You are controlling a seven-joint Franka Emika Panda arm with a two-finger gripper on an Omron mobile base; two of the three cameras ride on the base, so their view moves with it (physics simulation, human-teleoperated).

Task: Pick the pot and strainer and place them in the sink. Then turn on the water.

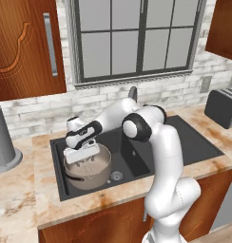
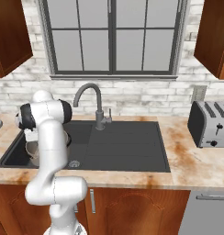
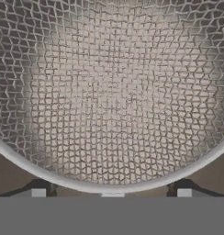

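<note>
The grey-taupe pot (image 1: 96,176) stands in the left basin of the dark sink (image 1: 194,142), and it peeks out behind the arm (image 2: 32,151) in the right base view. The silver mesh strainer (image 3: 114,92) lies just under the hand, inside the pot. My gripper (image 1: 82,155) hovers at the pot's mouth and is open. Its fingertips (image 3: 40,192) stand wide apart in the hand view, on either side of the strainer's rim, and hold nothing. The grey curved tap (image 2: 88,92) rises behind the sink (image 2: 123,147). The water is out of view.
A round drain (image 1: 116,176) lies beside the pot. A tall grey canister (image 1: 1,140) stands on the counter to the left. On the right counter is a toaster (image 2: 210,124). Wooden cabinets hang above both sides of the window.
</note>
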